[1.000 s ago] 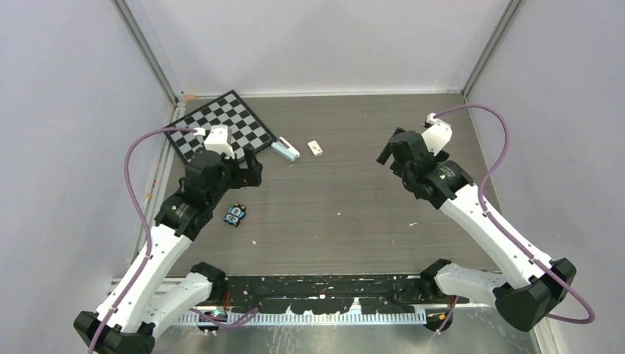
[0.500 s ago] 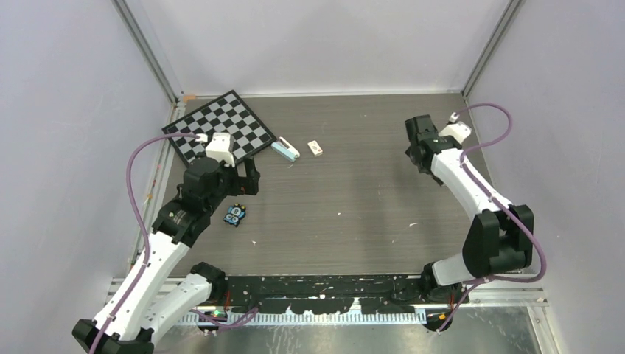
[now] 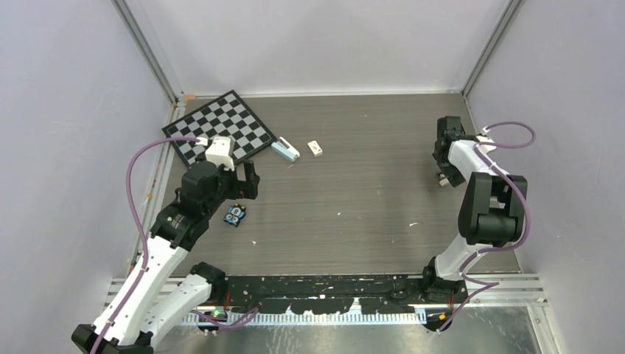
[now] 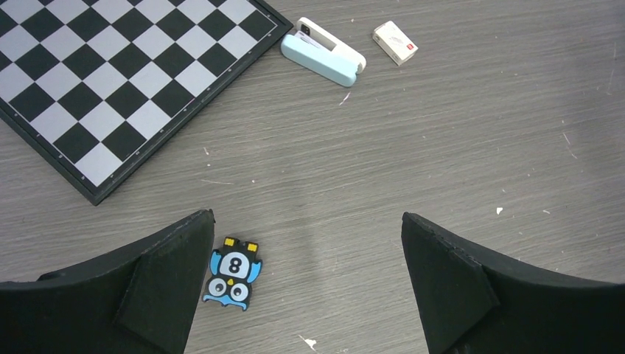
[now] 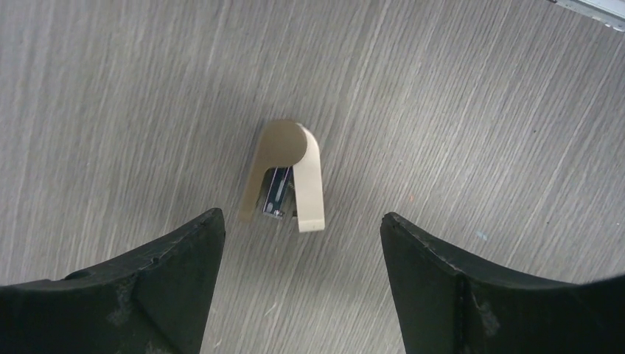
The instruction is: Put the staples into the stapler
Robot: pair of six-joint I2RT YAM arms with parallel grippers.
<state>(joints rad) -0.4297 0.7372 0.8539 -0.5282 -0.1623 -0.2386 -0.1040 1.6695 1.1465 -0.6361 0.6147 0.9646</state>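
The stapler [image 3: 286, 150], pale blue with a white base, lies shut beside the chessboard's corner; it also shows in the left wrist view [image 4: 323, 59]. No staples show in any view. My left gripper [image 3: 247, 177] is open and empty, hovering a little short of the stapler, as the left wrist view [image 4: 306, 215] shows. My right gripper [image 3: 444, 164] is far off at the right edge, open and empty in the right wrist view [image 5: 301, 216], just above a small tan rounded thing with two spread arms.
A small white box with a red mark [image 3: 315, 147] lies right of the stapler. A chessboard [image 3: 221, 127] fills the back left. A black-and-blue owl gadget [image 4: 232, 273] lies by my left finger. The tan two-armed thing sits near the right wall.
My right arm has swung from the middle right to the right edge and folded back, bringing its gripper over the tan two-armed thing. My left arm has hardly moved.
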